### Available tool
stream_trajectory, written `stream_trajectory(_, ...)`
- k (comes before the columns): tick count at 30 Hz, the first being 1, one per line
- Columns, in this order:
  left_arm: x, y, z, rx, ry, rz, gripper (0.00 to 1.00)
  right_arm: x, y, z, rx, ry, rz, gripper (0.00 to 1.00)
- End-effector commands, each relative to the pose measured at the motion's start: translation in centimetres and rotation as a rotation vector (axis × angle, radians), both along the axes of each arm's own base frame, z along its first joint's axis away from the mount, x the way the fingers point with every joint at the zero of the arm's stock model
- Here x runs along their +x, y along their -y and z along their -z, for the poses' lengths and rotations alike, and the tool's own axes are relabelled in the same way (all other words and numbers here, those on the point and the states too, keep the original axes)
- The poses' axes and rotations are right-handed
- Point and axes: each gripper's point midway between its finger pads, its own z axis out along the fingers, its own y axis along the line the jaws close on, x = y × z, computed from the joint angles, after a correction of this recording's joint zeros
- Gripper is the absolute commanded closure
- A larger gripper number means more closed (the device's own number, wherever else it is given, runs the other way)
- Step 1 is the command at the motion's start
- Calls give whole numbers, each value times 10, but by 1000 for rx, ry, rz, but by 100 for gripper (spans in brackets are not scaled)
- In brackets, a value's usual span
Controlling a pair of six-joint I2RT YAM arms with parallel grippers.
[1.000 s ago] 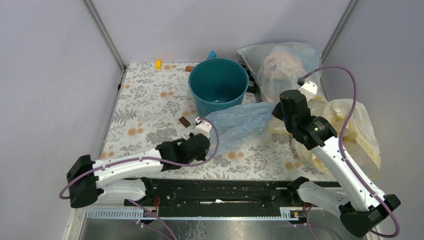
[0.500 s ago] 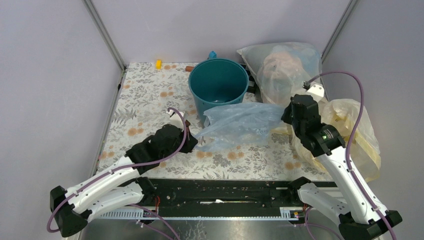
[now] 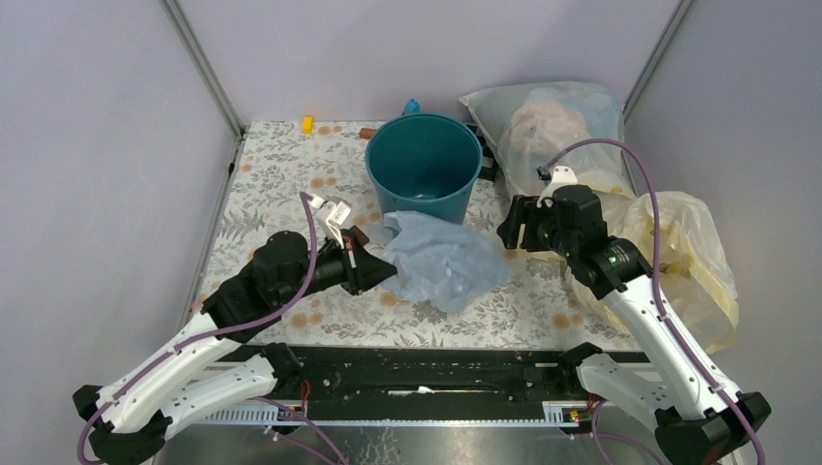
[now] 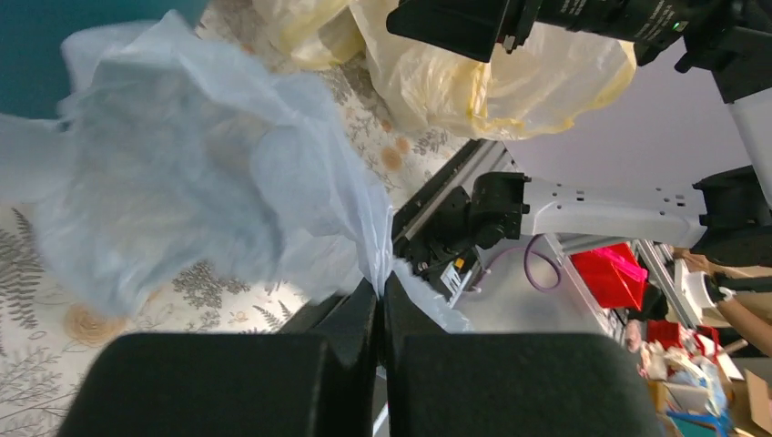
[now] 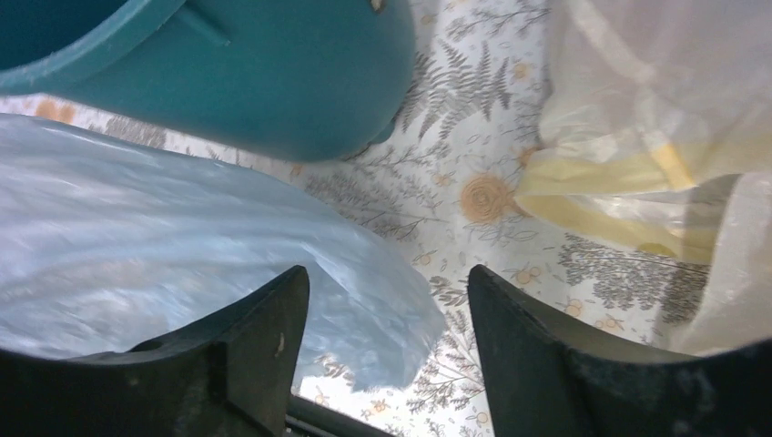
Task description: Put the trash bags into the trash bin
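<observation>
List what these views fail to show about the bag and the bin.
- Trash bag: motion-blurred in both wrist views, so its opening cannot be located.
- Trash bin: cut off by the frame edge in both wrist views; its near floor is hidden by its own wall from above.
- Blue item behind the bin: mostly hidden by the rim.

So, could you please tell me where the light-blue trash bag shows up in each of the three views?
Top external: the trash bag lies at centre, just in front of the trash bin.
Left wrist: it fills the upper left, pinched in the left gripper.
Right wrist: it covers the left half, below the bin's wall.
Shared landmark: the teal trash bin, seen in all three views.
</observation>
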Motion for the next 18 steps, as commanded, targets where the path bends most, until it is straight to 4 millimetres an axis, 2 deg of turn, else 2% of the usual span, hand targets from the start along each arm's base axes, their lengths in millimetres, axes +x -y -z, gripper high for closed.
stream_trajectory(1, -4, 18, -3, -20, -74, 68, 100, -8, -14, -17, 22, 57, -129, 22)
stream_trajectory(3, -1, 22, -1, -23, -88, 65, 100, -11, -15, -21, 10, 69, -165, 21)
stream_trajectory(5, 1, 27, -3, -38, -98, 67, 100, -20, -27, -27, 42, 83, -254, 23)
stream_trajectory(8, 7, 34, -5, -52, -109, 61, 100, -38, -54, -44, 134, 115, -407, 28)
stream_trajectory(12, 18, 40, -2, -44, -140, 23, 100, -67, -91, -66, 236, 157, -583, 29)
stream_trajectory(15, 23, 45, 3, -46, -174, 2, 100, -88, -116, -72, 270, 190, -694, 30)
stream_trajectory(18, 26, 48, 10, -45, -209, -14, 100, -107, -137, -70, 242, 245, -778, 29)
